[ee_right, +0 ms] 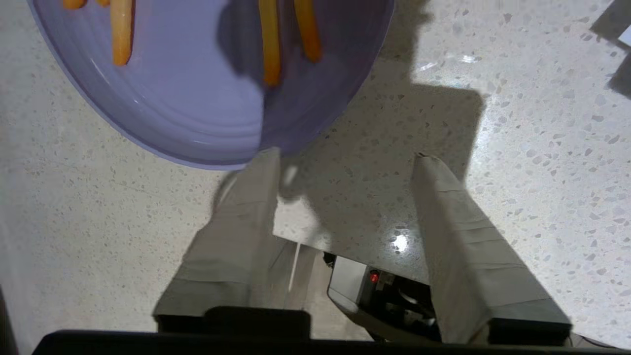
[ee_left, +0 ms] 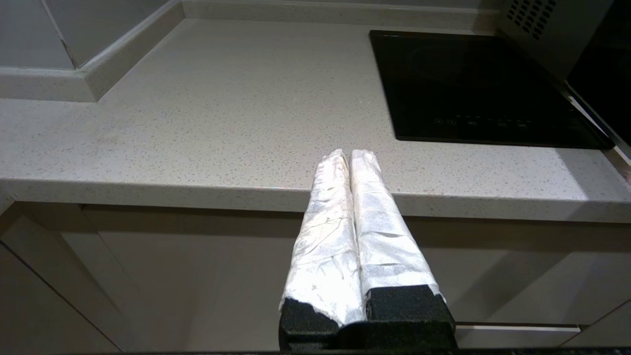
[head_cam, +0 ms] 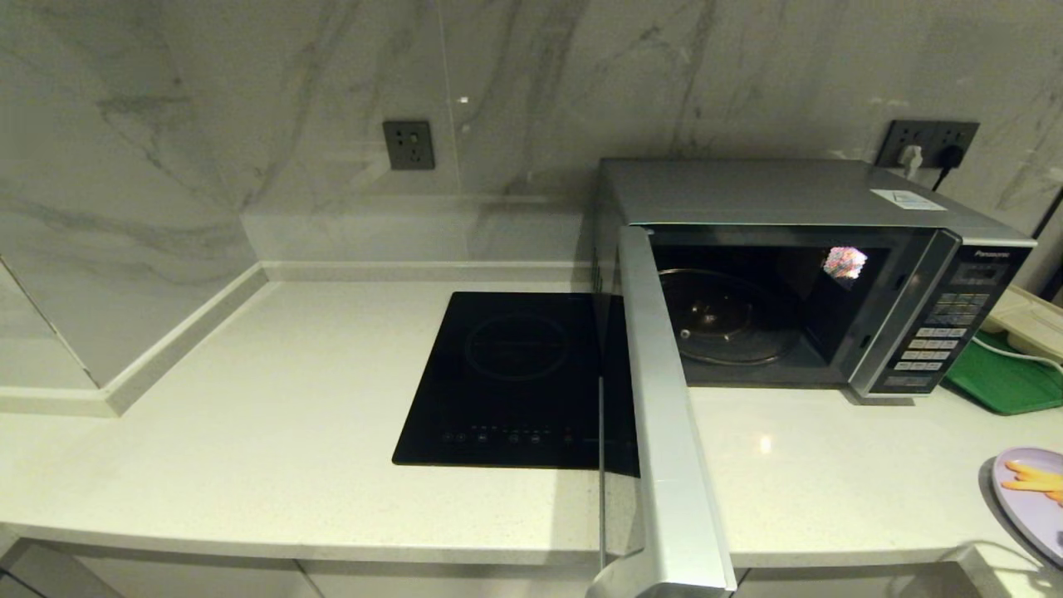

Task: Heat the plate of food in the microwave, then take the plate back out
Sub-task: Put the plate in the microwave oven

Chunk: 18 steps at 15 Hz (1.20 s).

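Head view: silver boxy microwave (head_cam: 797,274), upper right of frame, door swung wide, ready for loading.
Plate: round lilac plate of orange fries (head_cam: 1034,494), lower right edge, on the counter.
Right gripper (ee_right: 345,160): fingers spread, nothing held, one tip at the plate's rim, lining up a grab I'd guess.
Left gripper (ee_left: 350,157): pinched together, empty, parked.

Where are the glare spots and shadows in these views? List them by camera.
Head view: a bright patch of glare on the microwave inside its open cavity, a small highlight on the counter. Right wrist view: the open right gripper throws a dark shadow over the plate of food and the counter, beside a specular dot. Left wrist view: even light, the shut left gripper bright white.
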Available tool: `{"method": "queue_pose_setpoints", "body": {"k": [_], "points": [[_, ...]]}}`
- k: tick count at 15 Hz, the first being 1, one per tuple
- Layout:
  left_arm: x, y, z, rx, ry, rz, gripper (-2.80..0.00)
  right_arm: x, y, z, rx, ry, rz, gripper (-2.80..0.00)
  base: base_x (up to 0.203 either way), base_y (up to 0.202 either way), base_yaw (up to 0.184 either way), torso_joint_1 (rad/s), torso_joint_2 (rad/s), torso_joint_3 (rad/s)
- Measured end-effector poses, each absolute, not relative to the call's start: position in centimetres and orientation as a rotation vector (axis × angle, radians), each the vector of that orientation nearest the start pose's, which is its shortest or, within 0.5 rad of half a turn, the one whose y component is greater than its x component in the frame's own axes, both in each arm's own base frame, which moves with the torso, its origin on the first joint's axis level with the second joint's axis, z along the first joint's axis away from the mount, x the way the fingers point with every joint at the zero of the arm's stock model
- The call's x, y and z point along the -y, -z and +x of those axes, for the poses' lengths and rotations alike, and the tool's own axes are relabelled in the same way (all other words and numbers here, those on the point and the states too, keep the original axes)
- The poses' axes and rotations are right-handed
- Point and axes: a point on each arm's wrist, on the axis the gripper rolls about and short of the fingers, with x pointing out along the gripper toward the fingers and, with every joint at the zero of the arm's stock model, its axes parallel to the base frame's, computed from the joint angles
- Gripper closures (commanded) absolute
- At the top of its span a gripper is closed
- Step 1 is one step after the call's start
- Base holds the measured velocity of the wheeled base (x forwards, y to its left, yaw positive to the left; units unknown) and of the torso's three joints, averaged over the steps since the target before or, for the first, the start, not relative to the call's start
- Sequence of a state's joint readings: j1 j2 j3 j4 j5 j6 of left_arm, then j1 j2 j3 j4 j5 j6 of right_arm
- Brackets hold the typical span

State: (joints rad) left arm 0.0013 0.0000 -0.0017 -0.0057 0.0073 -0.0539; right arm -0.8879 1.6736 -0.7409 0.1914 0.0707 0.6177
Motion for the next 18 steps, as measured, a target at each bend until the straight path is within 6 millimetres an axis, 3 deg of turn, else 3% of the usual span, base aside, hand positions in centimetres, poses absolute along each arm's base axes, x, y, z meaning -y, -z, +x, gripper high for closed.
{"method": "queue_pose_setpoints", "body": {"k": [6,18], "points": [[0.0,-7.7,-2.3,0.008,-0.008,-0.054,0.0,18.1,-12.8,15.0,-0.686,1.003,1.017,-2.8,0.0,0.0,0.0,0.0,0.0,0.0],[0.0,-7.7,-2.3,0.007,-0.008,-0.054,0.0,21.1,-9.6,16.3,-0.753,1.195,1.042,-2.8,0.0,0.0,0.0,0.0,0.0,0.0]]}}
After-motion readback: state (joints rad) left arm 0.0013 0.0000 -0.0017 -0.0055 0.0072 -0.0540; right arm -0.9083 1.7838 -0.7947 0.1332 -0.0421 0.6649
